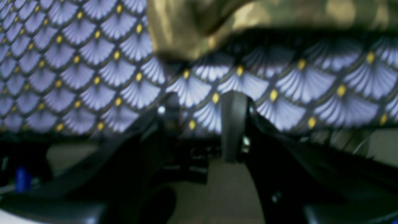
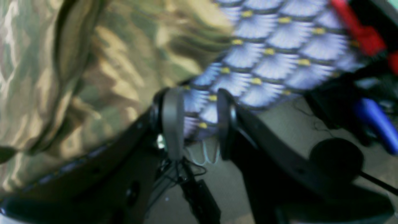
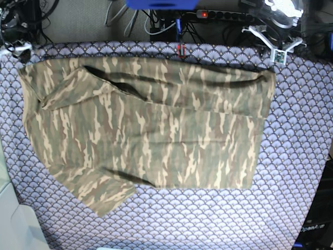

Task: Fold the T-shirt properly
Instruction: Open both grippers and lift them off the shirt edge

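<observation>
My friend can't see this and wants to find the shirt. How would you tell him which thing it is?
Look at the big table covered by a purple-grey tablecloth with little fan scales. The T-shirt lies across its middle with its far side folded over onto the body. It is the only cloth in streaky camouflage of olive green, tan and brown, with short sleeves.

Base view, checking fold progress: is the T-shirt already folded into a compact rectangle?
No, the T-shirt lies spread wide across the tablecloth, with only the near short sleeve sticking out at one end.
</observation>
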